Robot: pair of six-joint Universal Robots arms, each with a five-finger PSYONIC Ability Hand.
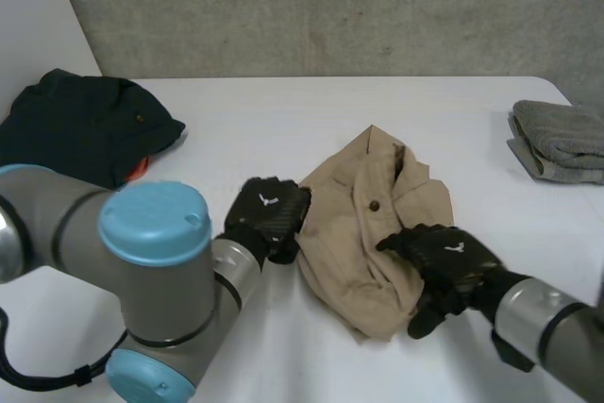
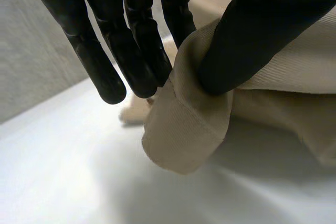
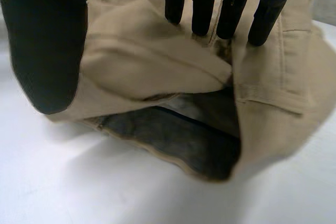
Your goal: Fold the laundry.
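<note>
Tan garment (image 1: 363, 224) lies crumpled mid-table (image 1: 283, 120). The left hand (image 1: 269, 212) is at its left edge, thumb and fingers (image 2: 131, 51) pinching a fold of the cloth. The right hand (image 1: 444, 257) is open at the near right side, thumb and fingertips (image 3: 202, 14) spread over the cloth. A dark green garment (image 1: 80, 125) sits far left, a folded grey towel (image 1: 562, 139) far right.

Grey towel (image 1: 564, 142) cropped at the head view's right edge, orange item (image 1: 139, 168) mostly buried under dark green garment (image 1: 80, 125), itself clipped at left, near corner of tan garment (image 1: 363, 224) covered by right hand (image 1: 444, 257).
</note>
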